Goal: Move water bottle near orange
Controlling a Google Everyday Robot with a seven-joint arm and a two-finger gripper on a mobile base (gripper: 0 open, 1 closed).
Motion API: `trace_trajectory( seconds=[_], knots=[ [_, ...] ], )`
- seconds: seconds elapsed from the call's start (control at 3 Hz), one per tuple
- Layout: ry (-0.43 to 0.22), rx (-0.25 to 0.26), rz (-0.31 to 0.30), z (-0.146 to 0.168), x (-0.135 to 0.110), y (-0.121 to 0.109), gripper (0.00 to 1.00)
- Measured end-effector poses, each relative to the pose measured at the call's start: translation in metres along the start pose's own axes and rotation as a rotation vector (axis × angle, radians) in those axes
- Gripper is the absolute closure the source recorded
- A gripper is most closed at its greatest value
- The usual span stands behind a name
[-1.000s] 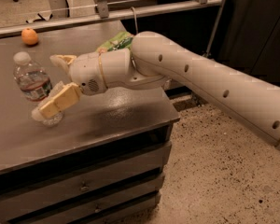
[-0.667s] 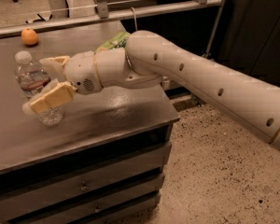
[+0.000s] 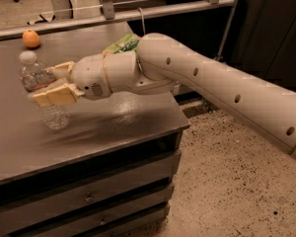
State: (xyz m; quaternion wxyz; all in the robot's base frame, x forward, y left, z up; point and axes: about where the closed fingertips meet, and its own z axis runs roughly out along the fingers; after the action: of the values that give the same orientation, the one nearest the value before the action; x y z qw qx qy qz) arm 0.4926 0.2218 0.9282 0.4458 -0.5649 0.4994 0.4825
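Grey cabinet top (image 3: 113, 120), speckled floor (image 3: 227, 181); gripper (image 3: 44, 83) fingers (image 3: 56, 94) closing around water bottle (image 3: 33, 75).

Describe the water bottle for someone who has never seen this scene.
On the grey cabinet top, at its left side, the gripper straddles the water bottle. It is clear, ribbed and white-capped, unlike the round orange behind and the green bag.

My arm (image 3: 227, 95) is a thick off-white tube with a smooth plastic shell, dotted with small dark round holes along its length. A thin tan ring marks the wrist joint, with a speckled grille beside it. At the left of the frame, my pincer (image 3: 42, 83) ends in flat yellowish-tan fingers (image 3: 56, 94).
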Motion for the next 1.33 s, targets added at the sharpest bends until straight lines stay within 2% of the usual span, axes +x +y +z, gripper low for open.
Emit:
trace_trajectory(
  seconds=[0.33, 0.67, 1.33],
  knots=[
    [0.016, 0.069, -0.002, -0.0319, -0.0009, -0.0159, 0.87],
    [0.016, 0.064, -0.003, -0.0295, -0.0014, -0.0146, 1.00],
    [0.003, 0.076, -0.017, -0.0296, -0.0033, -0.0146, 1.00]
  ],
)
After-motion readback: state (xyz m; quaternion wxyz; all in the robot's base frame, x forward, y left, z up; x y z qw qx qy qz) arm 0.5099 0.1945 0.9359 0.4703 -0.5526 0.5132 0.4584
